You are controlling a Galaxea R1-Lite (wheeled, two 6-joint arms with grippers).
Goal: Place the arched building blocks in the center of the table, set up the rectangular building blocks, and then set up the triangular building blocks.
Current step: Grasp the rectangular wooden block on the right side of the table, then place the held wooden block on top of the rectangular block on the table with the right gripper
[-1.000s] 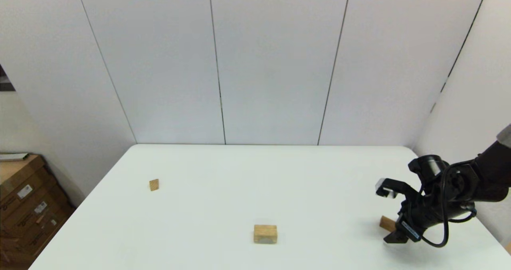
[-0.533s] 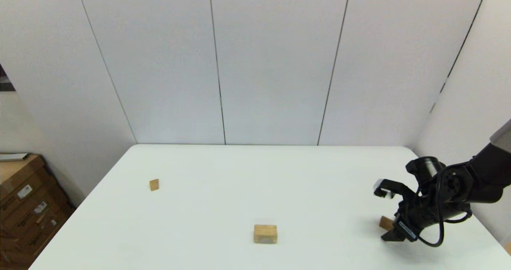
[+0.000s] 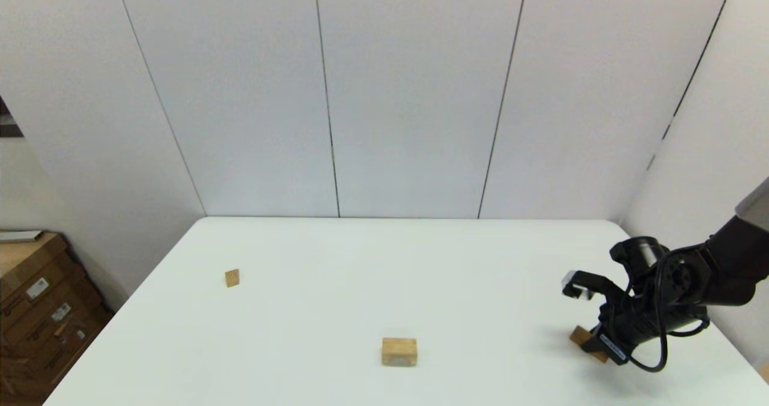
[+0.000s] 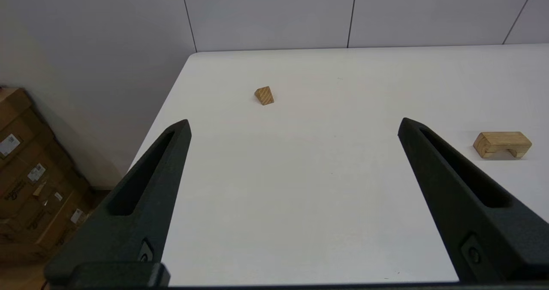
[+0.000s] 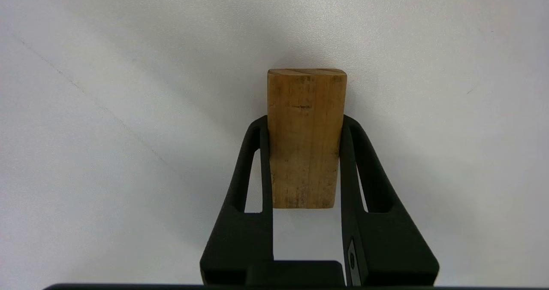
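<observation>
Gripping the rectangular building block (image 5: 306, 140) between its closed jaws, right gripper (image 5: 305, 122) near the table's (image 3: 372, 274) right edge.

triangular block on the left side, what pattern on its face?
Tan wood with diagonal grain stripes on the triangular block; clearest in the left wrist view.

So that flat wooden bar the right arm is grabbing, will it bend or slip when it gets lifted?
Probably not. The rectangular building block looks like solid wood, so likely stiff and light. The right gripper is shut on both its long sides, so slipping seems unlikely. Stood on its narrow end, though, it may tip easily.
</observation>
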